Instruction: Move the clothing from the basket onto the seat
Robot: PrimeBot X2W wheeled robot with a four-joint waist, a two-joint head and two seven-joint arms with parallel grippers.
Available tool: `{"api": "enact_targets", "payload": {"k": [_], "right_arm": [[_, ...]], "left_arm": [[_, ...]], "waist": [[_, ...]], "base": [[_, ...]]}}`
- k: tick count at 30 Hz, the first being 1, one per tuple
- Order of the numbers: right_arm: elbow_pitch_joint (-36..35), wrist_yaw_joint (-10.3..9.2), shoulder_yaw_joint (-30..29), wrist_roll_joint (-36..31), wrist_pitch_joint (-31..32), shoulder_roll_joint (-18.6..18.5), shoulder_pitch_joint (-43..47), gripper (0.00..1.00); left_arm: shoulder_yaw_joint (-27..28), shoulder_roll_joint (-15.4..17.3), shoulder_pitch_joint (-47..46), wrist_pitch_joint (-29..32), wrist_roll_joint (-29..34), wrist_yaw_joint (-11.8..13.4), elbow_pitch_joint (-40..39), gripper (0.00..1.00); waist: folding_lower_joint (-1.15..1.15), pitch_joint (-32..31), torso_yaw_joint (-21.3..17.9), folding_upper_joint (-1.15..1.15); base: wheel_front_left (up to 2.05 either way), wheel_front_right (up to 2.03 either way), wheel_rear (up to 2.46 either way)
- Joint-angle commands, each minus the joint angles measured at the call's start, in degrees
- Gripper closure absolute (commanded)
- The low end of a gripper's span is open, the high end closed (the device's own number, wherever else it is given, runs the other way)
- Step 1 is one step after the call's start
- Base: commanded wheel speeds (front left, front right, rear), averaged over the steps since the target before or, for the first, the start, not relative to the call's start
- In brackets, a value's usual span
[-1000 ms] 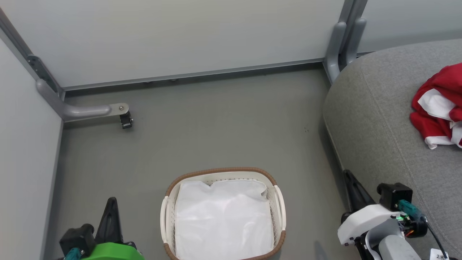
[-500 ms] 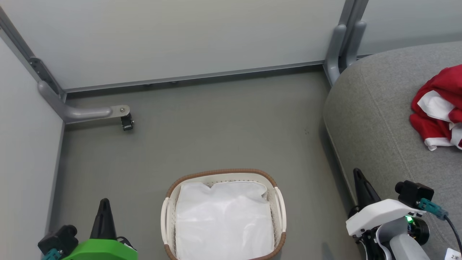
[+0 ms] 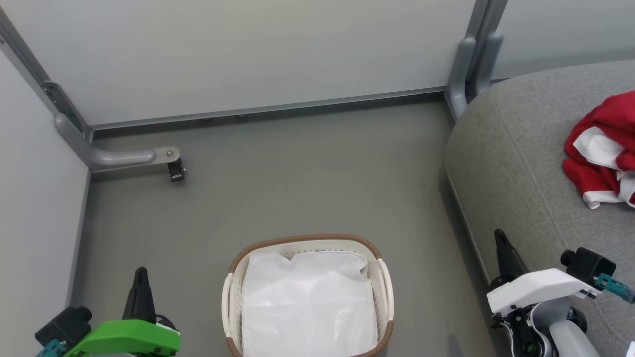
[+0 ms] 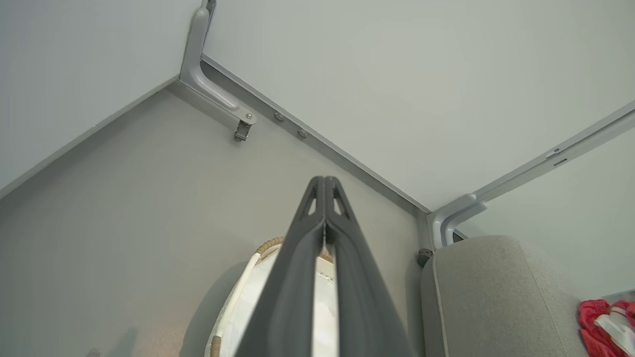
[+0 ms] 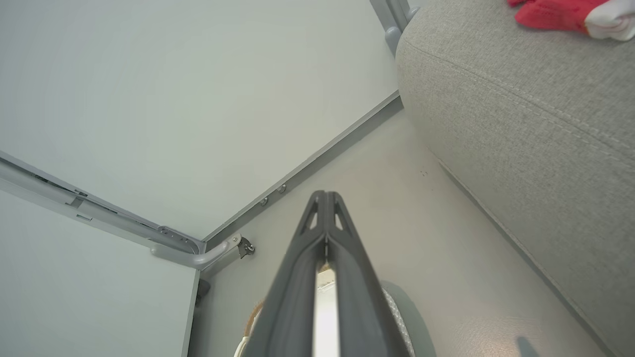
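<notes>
Looks like the very end of the job. Nothing red inside the basket [image 3: 307, 239], just the white liner [image 3: 307, 302], flat and bare. Off to the right of the basket and well apart from it: the big grey seat [image 3: 521, 163], with the clothing [image 3: 603, 148] lying on top in a red and white heap. Hard to tell whether one piece or two in that heap, being cut off at the picture's edge.

Left of the basket, near it but not touching: the left end effector [image 3: 141, 277], clenched tight, fingers pressed flat together, holding nothing. Right of the basket, between it and the seat: the right end effector [image 3: 500, 238], clenched the same way, also with nothing in it. Both pointing out over the floor [image 3: 297, 173] beyond the basket.

Next move, as a guess: not much. With both pieces in that heap, no more reaching into the basket needed. Best to check the heap first. With a piece missing, look around the basket, open up one end effector, and pinch the soft cloth near its middle to stop a sleeve from dragging. Otherwise, rest both arms away from the basket and stop.
</notes>
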Motion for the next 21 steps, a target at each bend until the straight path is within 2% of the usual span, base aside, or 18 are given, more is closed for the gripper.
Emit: {"api": "enact_targets", "payload": {"k": [1, 21], "right_arm": [[-1.2, -0.01, -0.5, 2.1, 0.6, -0.3, 0.0, 1.0], [-3.3, -0.02, -2.3, 16.0, 4.3, -0.4, 0.7, 1.0]], "left_arm": [[0.5, 0.3, -1.7, 0.5, -2.1, -0.3, -1.0, 1.0], [1.6, 0.4, -3.1, 4.2, -16.1, -1.0, -1.5, 1.0]], "waist": [[0.0, -0.1, 0.0, 0.0], [0.0, -0.8, 0.2, 0.0]], "base": [[0.0, 0.0, 0.0], [0.0, 0.0, 0.0]]}}
